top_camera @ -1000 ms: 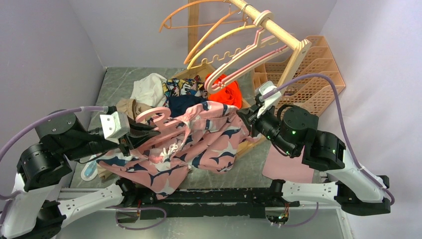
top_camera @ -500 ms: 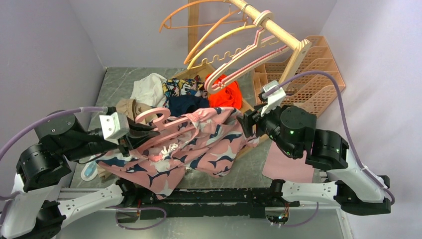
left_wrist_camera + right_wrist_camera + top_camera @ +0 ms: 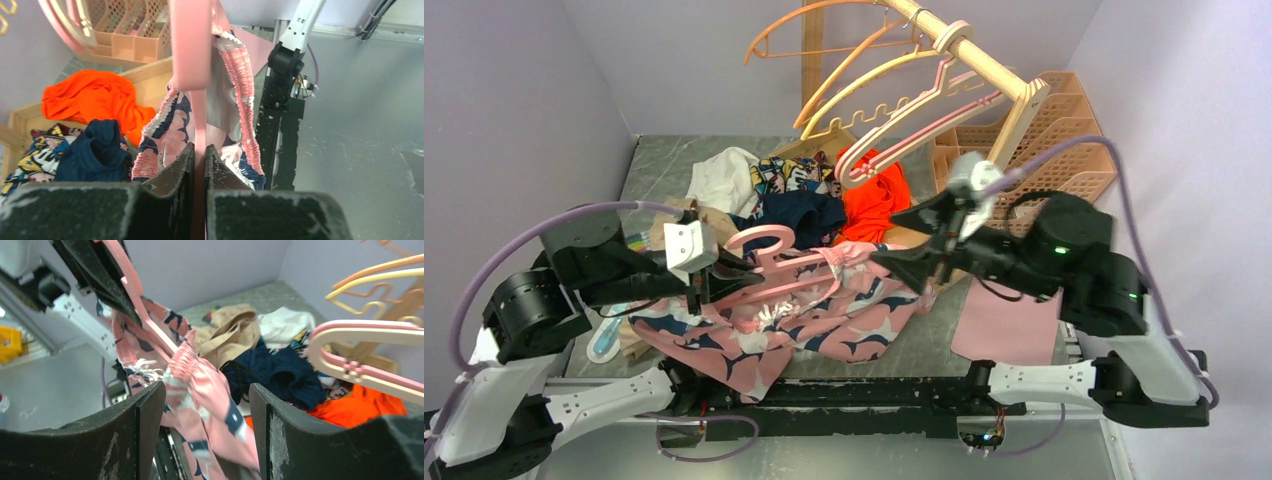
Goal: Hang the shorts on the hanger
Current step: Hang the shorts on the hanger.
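Note:
The pink hanger (image 3: 769, 241) is held above the table, and my left gripper (image 3: 714, 276) is shut on its upper arm near the hook. The shorts (image 3: 844, 312), pink with navy whale print, hang from the hanger and trail down to the table. In the left wrist view their gathered waistband (image 3: 241, 75) runs beside the hanger's arm (image 3: 190, 45). My right gripper (image 3: 904, 242) is open at the shorts' right end. In the right wrist view the shorts (image 3: 197, 380) pass loosely through the right gripper (image 3: 207, 397) without being clamped.
A wooden rack (image 3: 969, 52) at the back carries orange, yellow and pink hangers. Behind the shorts lies a clothes pile: a white piece (image 3: 724, 180), a navy garment (image 3: 799, 213), an orange-red garment (image 3: 874, 196). A slotted basket (image 3: 1049, 140) stands far right, and a pink sheet (image 3: 1004, 330) lies near right.
My right gripper has let go of the shorts' waistband and opened, turning toward the left. The freed edge has sagged. My left arm has carried the hanger a little rightward.

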Robot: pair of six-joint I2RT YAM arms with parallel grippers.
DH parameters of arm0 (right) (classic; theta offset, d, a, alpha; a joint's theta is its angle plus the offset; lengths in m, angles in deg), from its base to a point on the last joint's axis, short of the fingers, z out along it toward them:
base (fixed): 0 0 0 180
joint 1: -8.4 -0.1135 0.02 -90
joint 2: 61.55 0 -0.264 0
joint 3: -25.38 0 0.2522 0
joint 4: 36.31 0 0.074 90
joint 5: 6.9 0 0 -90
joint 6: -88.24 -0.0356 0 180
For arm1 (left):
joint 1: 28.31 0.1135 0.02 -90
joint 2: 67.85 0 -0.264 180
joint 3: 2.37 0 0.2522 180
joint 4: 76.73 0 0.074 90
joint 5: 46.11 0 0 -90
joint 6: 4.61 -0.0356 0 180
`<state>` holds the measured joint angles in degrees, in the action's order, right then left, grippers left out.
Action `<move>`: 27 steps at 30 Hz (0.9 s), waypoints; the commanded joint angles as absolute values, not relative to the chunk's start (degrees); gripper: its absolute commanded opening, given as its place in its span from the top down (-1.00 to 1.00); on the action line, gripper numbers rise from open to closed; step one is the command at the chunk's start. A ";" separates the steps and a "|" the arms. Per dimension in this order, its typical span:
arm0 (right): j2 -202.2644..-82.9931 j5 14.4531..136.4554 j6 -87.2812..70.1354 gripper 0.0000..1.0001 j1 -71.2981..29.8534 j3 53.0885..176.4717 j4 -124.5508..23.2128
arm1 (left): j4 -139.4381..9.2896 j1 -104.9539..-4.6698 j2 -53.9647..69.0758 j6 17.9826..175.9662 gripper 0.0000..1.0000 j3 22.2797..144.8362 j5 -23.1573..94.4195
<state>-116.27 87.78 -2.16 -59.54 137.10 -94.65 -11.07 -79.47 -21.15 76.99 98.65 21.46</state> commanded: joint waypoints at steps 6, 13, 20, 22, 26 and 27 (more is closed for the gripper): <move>-121.13 77.76 0.80 -0.25 -59.61 133.02 -92.41 | -11.90 -79.20 -19.53 77.58 0.86 98.25 16.40; -120.21 78.45 1.27 0.12 -59.57 130.56 -94.10 | -12.08 -79.20 -19.58 77.05 0.86 98.53 16.74; -120.01 79.36 0.99 0.14 -59.61 130.50 -93.57 | -12.68 -79.20 -19.36 77.36 0.86 98.09 16.38; -119.38 78.65 0.69 -0.09 -59.63 130.07 -92.00 | -12.54 -79.20 -19.13 77.39 0.86 98.27 16.32; -119.48 78.11 0.44 -0.23 -59.61 129.44 -90.05 | -12.79 -79.20 -19.08 77.48 0.86 97.78 16.35; -119.82 78.10 0.58 -0.22 -59.60 129.39 -90.06 | -12.85 -79.20 -19.14 77.48 0.86 97.51 16.31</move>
<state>-120.18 78.89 0.26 -59.54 129.89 -92.75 -10.31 -79.47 -19.08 77.25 98.17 17.70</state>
